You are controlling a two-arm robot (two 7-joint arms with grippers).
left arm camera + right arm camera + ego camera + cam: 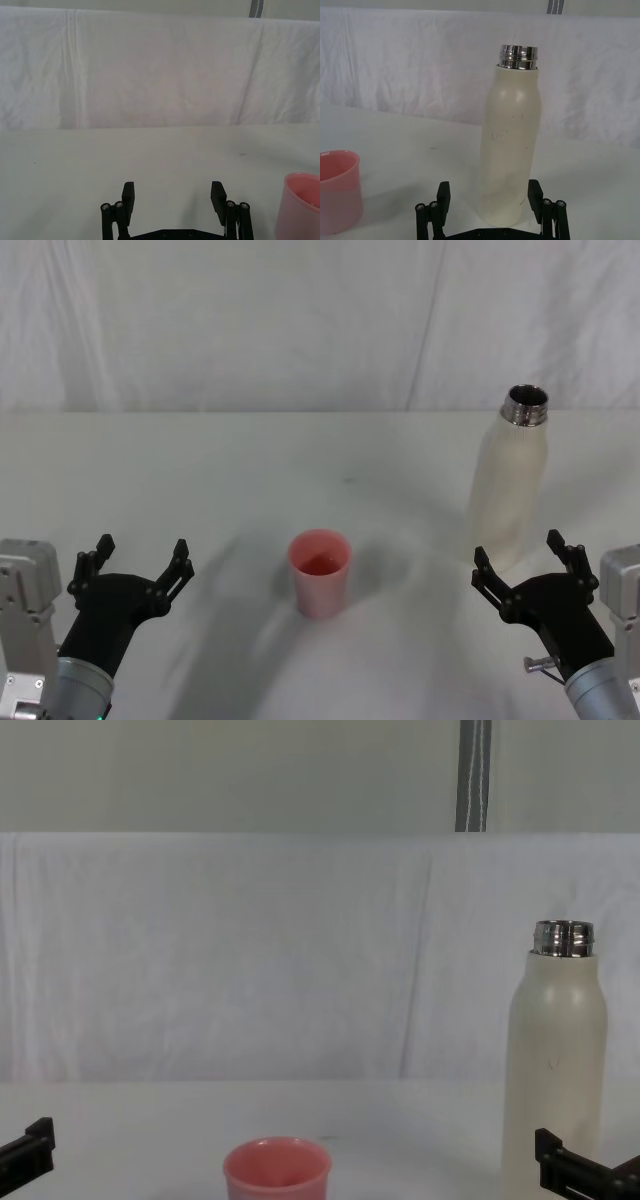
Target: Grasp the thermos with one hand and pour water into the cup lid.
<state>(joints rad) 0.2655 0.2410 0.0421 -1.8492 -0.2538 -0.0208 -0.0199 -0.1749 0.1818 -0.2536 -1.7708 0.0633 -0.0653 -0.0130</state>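
Head view showing the approach step: right hand hanging wide open and empty just in front of the thermos, fingers spread to either side of its base line but not yet touching it. Nothing grasped so far; pouring not begun.

Standing upright on the white worktop, cap off, steel neck open at the top. Right wrist view showing the cream body of the thermos sitting between the two black fingertips, slightly nearer one than the other, with a gap on each side.

Next move, by judgement: pushing forward until the body is lying deep between the fingers, then closing on the lower middle of the bottle, firmly enough for a smooth matte wall; after that, lifting and carrying leftward from where the thermos is standing.

Sitting well to the left of the thermos and a little nearer the robot: the cup lid, pink, upright, mouth open.

Hanging far to the left of the thermos, beyond the cup lid: left hand, likewise open, holding nothing, parked.
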